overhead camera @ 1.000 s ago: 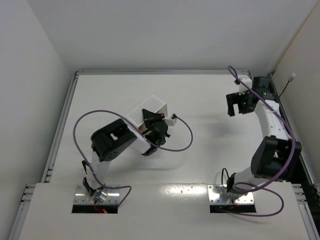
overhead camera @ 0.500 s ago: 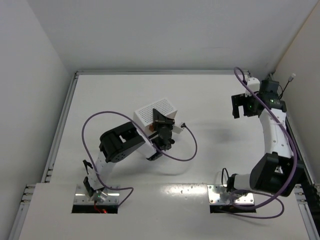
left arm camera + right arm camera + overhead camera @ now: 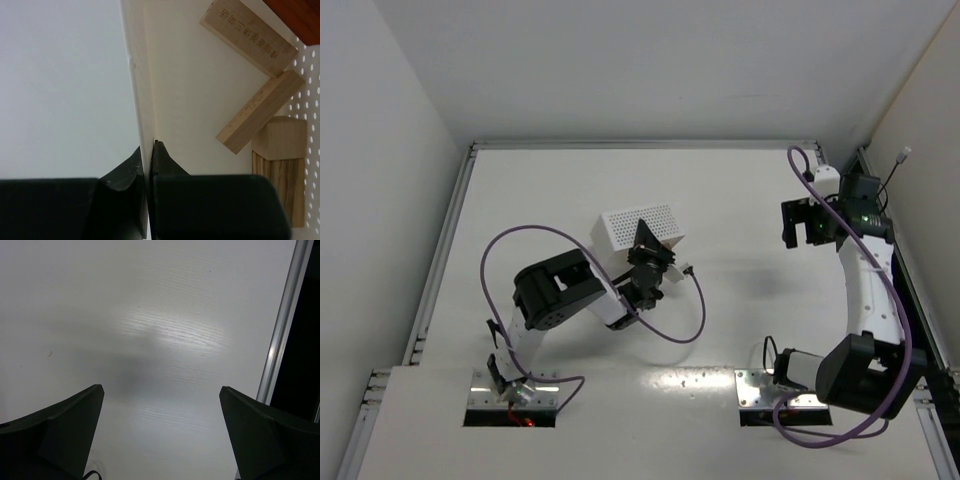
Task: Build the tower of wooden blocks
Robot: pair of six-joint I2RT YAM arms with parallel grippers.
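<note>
Wood blocks (image 3: 255, 122) cannot be made out in the overhead view: the white tray (image 3: 638, 222), left of centre, turns a perforated face to the camera and hides what it holds. The left gripper (image 3: 647, 250) meets the tray's lower right edge, but its fingers merge with the dark wrist body, so the grip is unreadable from here. A purple cable (image 3: 692, 310) loops below it over the table (image 3: 740, 190). At the right of the frame the right gripper (image 3: 803, 222) hangs over bare table, well apart from the tray, jaws spread

Left wrist view: the left gripper (image 3: 148, 146) is pinched tight on the tray's thin white wall (image 3: 135, 75), which runs from between the fingertips up to the top edge. Right of that wall, inside the tray, a tan bar (image 3: 247, 35) with faint print lies at upper right. A second tan bar (image 3: 260, 117) is tilted beneath it, and their ends appear to touch near the right edge. An upright tan block (image 3: 278, 145) stands against the second bar, its base hidden by the black finger along the bottom. A reddish-brown piece (image 3: 300, 10) is cut off by the top right corner

Right wrist view: the right gripper (image 3: 160, 388) is wide, with only shadowed table between the fingers. A metal rail (image 3: 282, 340) runs down the right side, with blackness beyond it
</note>
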